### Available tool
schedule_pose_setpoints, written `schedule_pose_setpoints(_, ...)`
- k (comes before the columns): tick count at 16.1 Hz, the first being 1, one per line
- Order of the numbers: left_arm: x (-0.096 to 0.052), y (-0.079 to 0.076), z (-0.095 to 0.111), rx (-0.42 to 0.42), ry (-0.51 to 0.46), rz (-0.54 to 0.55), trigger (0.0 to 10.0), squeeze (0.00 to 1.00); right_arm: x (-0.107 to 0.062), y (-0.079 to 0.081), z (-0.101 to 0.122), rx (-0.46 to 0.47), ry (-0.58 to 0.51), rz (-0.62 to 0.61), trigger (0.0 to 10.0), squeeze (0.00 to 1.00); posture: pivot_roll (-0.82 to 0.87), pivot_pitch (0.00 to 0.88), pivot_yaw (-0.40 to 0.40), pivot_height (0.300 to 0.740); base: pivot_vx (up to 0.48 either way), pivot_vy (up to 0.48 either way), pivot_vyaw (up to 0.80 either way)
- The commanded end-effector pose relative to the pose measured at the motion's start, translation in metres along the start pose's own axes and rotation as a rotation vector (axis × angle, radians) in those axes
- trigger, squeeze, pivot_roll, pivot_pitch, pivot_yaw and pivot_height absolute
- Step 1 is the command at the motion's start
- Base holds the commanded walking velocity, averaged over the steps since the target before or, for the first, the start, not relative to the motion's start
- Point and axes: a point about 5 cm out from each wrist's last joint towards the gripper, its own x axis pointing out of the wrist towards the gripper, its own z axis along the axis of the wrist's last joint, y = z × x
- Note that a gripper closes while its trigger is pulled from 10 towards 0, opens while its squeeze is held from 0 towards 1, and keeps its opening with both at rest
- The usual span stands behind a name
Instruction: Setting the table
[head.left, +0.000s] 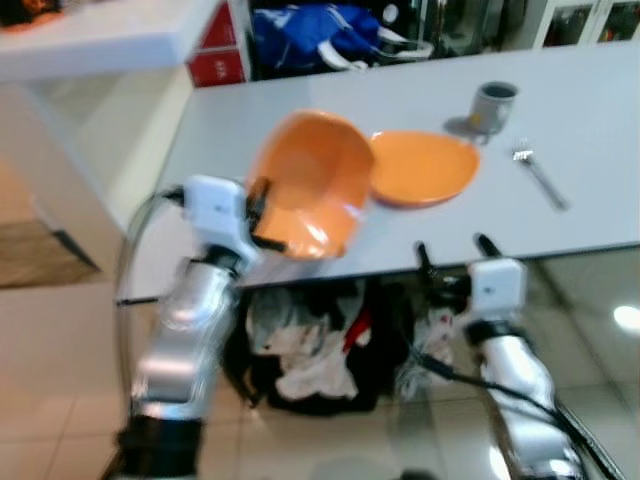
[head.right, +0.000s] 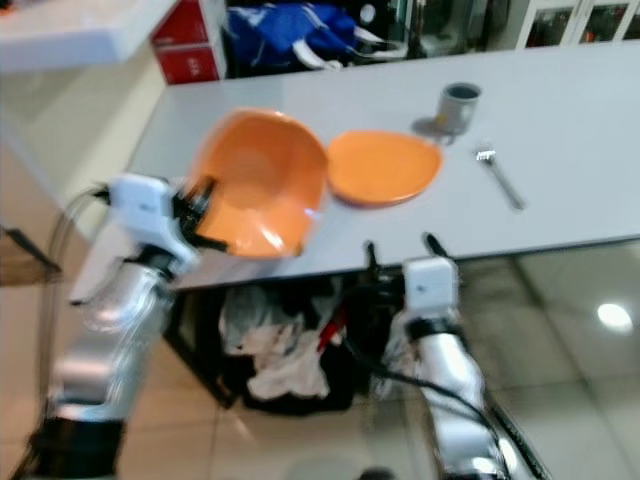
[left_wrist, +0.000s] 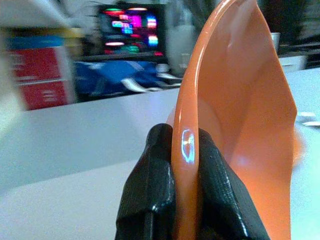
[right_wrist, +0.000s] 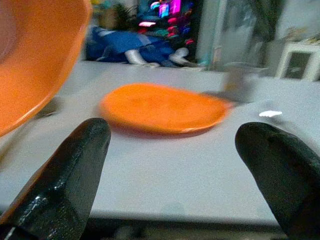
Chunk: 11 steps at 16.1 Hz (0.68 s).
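1. My left gripper (left_wrist: 186, 200) is clamped on the rim of the orange bowl (head.left: 312, 185), one finger on each side of the thin edge. The bowl hangs tilted on its side above the near left part of the grey table (head.left: 600, 120), its far edge just beside or over the orange plate (head.left: 422, 166).
2. Risk: I pinch only the rim, so the bowl could pivot or slip if I swing it quickly. Lowered at this tilt, it could strike the plate's near edge and shove it.
3. The plate lies flat mid-table, with a grey mug (head.left: 492, 106) beyond it and a fork (head.left: 540, 177) to its right, apart from both.
4. My left arm is bent upward, wrist at table height by the table's left end.
5. My right gripper (head.left: 456, 252) is spread wide and empty, fingers pointing forward across the table, just above the top.
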Motion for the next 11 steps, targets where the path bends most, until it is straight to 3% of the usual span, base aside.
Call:
schedule_pose_setpoints(1,0.000,0.012,0.011,0.030,-0.045,0.037,0.0,0.00,0.002,0.008,0.005,0.016,-0.021,0.020,10.0,0.00,-0.17,0.000,0.105,0.722,0.259,-0.401,0.00)
schedule_pose_setpoints(11,0.003,0.023,0.004,0.036,-0.020,0.066,0.0,0.00,0.000,0.009,0.004,0.016,-0.008,0.026,10.0,0.00,-0.17,0.000,0.108,0.722,0.258,-0.401,0.00)
